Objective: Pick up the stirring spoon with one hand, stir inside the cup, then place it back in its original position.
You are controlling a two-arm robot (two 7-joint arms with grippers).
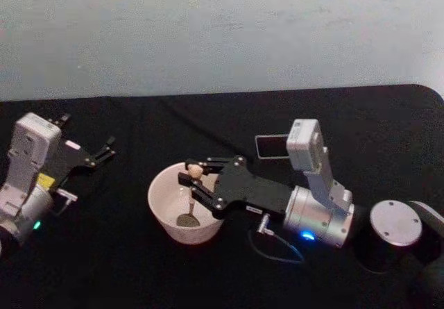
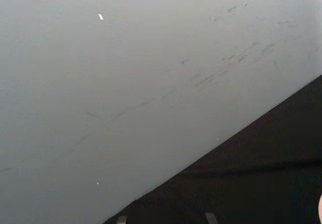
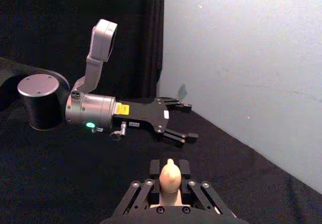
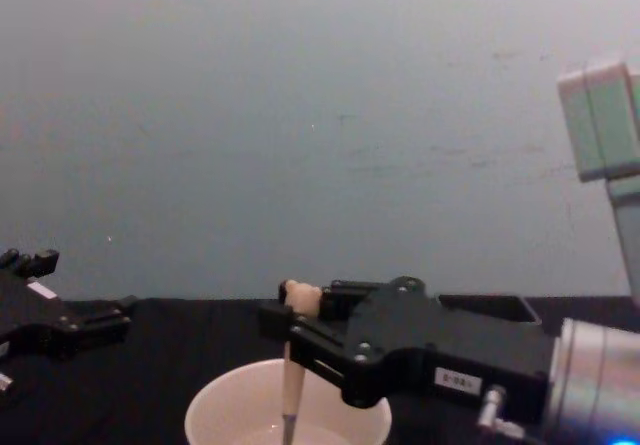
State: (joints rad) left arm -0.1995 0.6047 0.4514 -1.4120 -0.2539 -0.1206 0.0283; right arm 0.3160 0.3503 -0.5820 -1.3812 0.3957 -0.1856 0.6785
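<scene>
Over the wide round cream-white cup, right gripper holds the slim cream-handled stirring spoon upright, prob. mid-stir.
Fingers pinched narrow on the handle just below its tiny bear head; small silvery bowl sits down inside the cup, near the bottom. Spoon looks light, stiff & smooth, so apt to swivel or slip in a two-point pinch; a grip high on the handle suits. Cup is thin-rimmed, looks light, could skid on the black cloth bench if pushed at the wall. Tall dark grey square holder stands just behind the right arm. Left gripper parked well apart at bench's left, fingers wide, empty.
</scene>
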